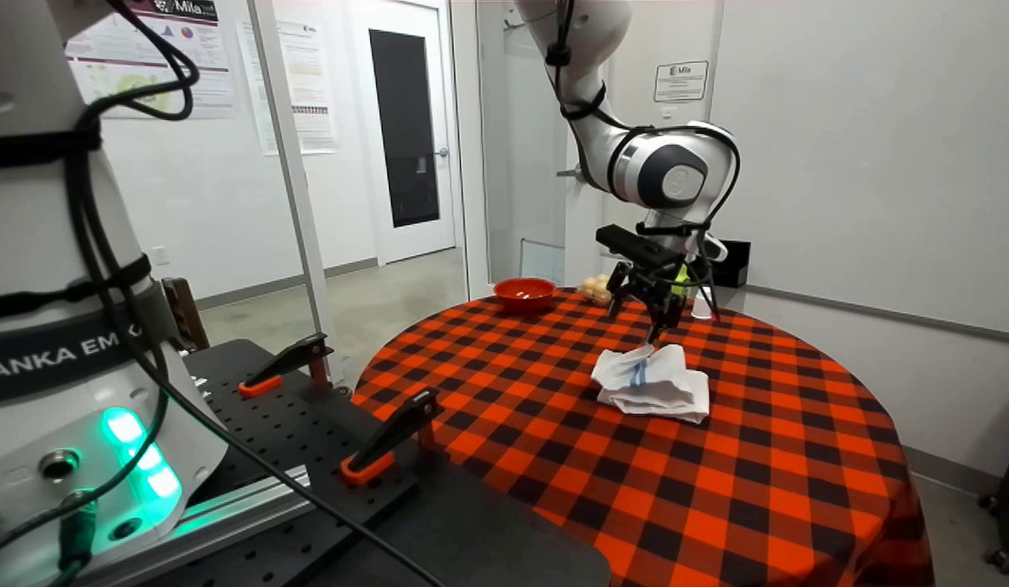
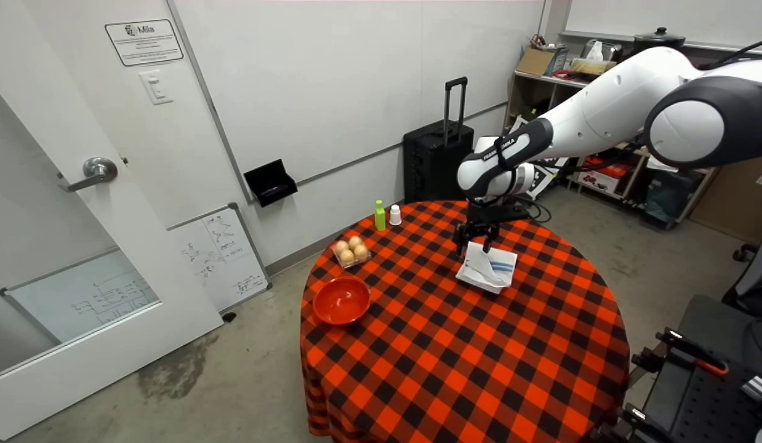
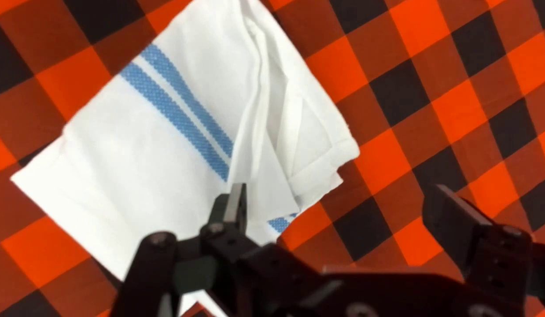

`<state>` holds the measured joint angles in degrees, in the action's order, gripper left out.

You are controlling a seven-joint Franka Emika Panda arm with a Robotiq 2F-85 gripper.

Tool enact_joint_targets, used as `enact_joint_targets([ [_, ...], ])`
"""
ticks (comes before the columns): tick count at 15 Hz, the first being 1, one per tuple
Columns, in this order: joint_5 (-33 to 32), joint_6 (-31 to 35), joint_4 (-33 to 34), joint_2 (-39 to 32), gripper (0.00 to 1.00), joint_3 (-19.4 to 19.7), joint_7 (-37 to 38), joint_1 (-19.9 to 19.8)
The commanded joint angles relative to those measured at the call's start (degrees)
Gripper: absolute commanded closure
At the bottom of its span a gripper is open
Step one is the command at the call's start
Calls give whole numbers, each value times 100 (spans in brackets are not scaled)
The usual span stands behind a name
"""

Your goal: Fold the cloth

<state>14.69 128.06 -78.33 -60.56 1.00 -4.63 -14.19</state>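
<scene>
The pincer (image 3: pixel 337 193) stood wide, its jaws well apart; in the wrist view one jaw overlapped the white cloth (image 3: pixel 167 145), and whether they touched could not be told. The cloth lay on the counter (image 1: pixel 765 481), folded over itself into a soft, uneven packet with a rumpled ridge, a stitched hem and two woven blue stripes. The counter was round, draped in a red-and-black checked tablecloth (image 2: pixel 442 344) that hung in folds. Farther across sat a round, glossy red bowl (image 2: pixel 342 300), light glinting on its smooth inside. Near it a clear plastic tray (image 2: pixel 356 263) held four tan egg-shaped pieces (image 2: pixel 350 249), packed two by two. Beyond were a slim green bottle (image 2: pixel 380 217) and a shorter white bottle (image 2: pixel 395 215), contents hidden. By the whiteboard (image 2: pixel 325 92) hung an open black holder (image 2: pixel 270 183). In an exterior view a boxy black suitcase (image 2: pixel 436 160) stood with its handle raised. Farthest off, a shelf (image 2: pixel 550 80) carried a cardboard box (image 2: pixel 535 63), things sticking up from it too small to tell, and near it showed a rounded, lidded black pot (image 2: pixel 659 42)
</scene>
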Motion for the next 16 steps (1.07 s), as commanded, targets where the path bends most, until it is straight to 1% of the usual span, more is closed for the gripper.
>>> enact_joint_targets([
  [1,-295,155,510,-406,0,230,373,134],
  [5,-436,86,787,-657,0,246,534,117],
  [8,-435,35,835,-721,0,174,531,113],
  [13,-355,96,453,-429,0,-58,405,199],
  [16,-373,169,136,-208,0,-167,349,319],
])
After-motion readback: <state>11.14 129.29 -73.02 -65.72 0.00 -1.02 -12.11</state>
